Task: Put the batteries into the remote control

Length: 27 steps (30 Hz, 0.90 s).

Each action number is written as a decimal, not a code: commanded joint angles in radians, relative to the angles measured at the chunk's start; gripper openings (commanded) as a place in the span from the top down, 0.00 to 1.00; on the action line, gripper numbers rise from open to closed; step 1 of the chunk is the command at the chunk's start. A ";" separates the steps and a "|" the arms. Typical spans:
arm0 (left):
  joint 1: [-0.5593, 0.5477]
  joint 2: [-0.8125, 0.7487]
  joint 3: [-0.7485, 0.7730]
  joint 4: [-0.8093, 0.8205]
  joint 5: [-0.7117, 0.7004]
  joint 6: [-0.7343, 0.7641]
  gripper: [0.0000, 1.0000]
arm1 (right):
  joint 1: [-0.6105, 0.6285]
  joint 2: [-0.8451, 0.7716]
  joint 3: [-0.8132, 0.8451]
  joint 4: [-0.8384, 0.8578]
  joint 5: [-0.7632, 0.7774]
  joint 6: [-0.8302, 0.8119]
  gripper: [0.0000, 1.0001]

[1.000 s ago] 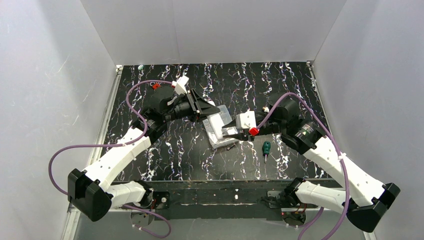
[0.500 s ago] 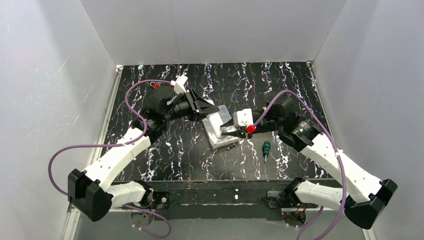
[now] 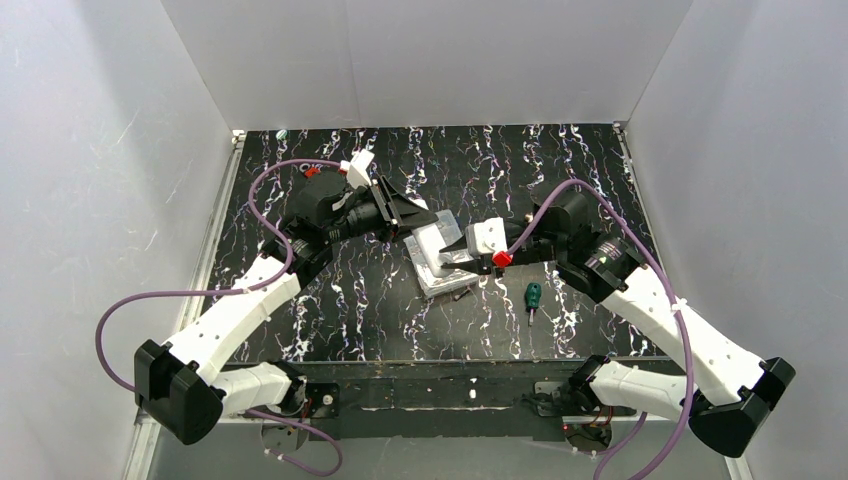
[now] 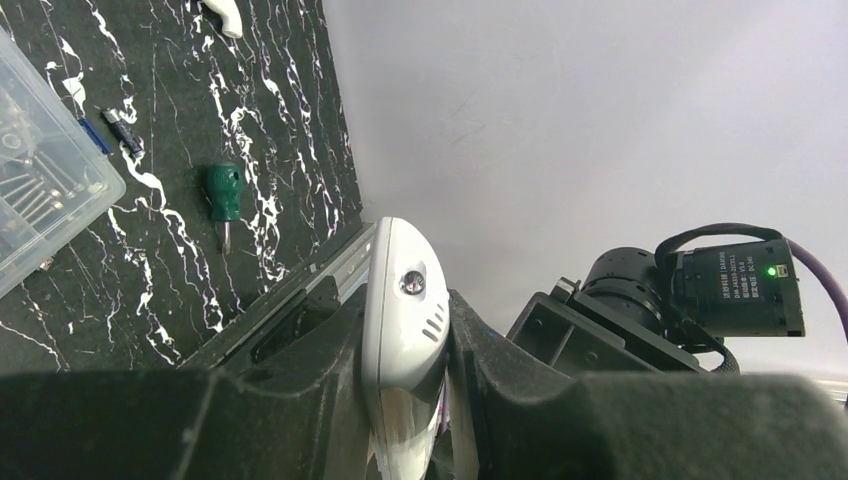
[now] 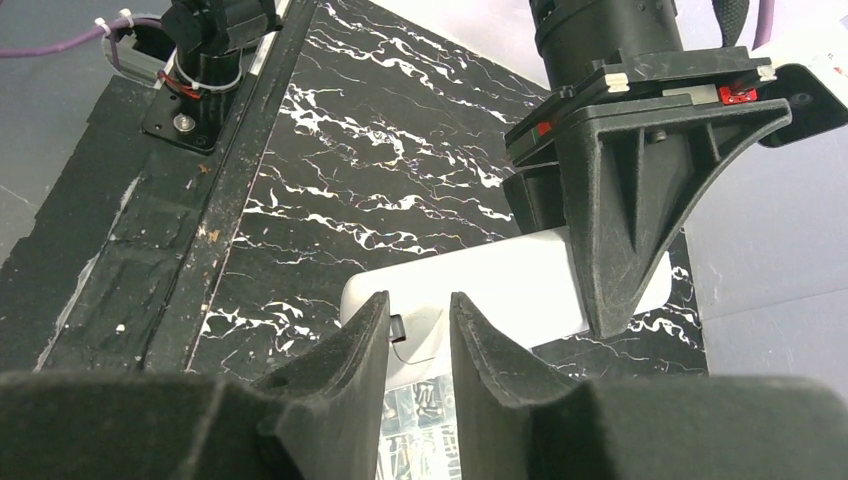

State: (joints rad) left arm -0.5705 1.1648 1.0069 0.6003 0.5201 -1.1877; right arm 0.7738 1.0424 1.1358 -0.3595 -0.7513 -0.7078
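Observation:
My left gripper [image 3: 414, 222] is shut on the white remote control [image 3: 432, 244] and holds it on edge above the mat; in the left wrist view the remote [image 4: 404, 300] is clamped between both fingers. My right gripper [image 3: 450, 258] is at the remote's near end, jaws a narrow gap apart with nothing between them. In the right wrist view the remote [image 5: 500, 285] lies just past my right gripper [image 5: 418, 315], with a small metal tab [image 5: 397, 327] showing at its end. No battery is identifiable.
A clear compartment box of small parts [image 3: 440, 277] lies under the remote, also seen in the left wrist view [image 4: 40, 190]. A green-handled screwdriver [image 3: 533, 297] lies right of it. A small dark piece [image 3: 462, 293] lies by the box. White walls enclose the mat.
My right gripper has moved only very slightly left and up, still at the near end of the remote. The left gripper and remote have barely moved.

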 commanded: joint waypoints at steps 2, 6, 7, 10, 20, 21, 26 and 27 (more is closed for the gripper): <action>-0.018 -0.058 0.010 0.056 0.099 -0.023 1.00 | -0.007 -0.006 0.044 0.002 0.020 -0.049 0.64; -0.019 -0.055 0.010 0.057 0.099 -0.023 1.00 | -0.007 -0.012 0.047 -0.040 -0.008 -0.068 0.63; -0.019 -0.054 0.011 0.057 0.099 -0.023 1.00 | -0.007 -0.013 0.047 -0.049 -0.008 -0.073 0.63; -0.019 -0.054 0.010 0.059 0.099 -0.023 1.00 | -0.007 -0.017 0.047 -0.072 0.002 -0.085 0.62; -0.019 -0.053 0.010 0.059 0.097 -0.023 1.00 | -0.010 -0.027 0.039 -0.096 0.021 -0.105 0.62; -0.019 -0.052 0.011 0.058 0.098 -0.023 1.00 | -0.011 -0.028 0.039 -0.097 0.023 -0.107 0.62; -0.019 -0.051 0.009 0.060 0.098 -0.023 1.00 | -0.015 -0.037 0.034 -0.087 0.027 -0.106 0.62; -0.019 -0.050 0.009 0.061 0.098 -0.023 1.00 | -0.016 -0.036 0.032 -0.087 0.028 -0.105 0.62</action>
State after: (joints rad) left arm -0.5789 1.1614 1.0065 0.5999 0.5411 -1.1900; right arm 0.7715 1.0195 1.1500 -0.4332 -0.7601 -0.7944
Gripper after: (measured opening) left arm 0.256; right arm 0.382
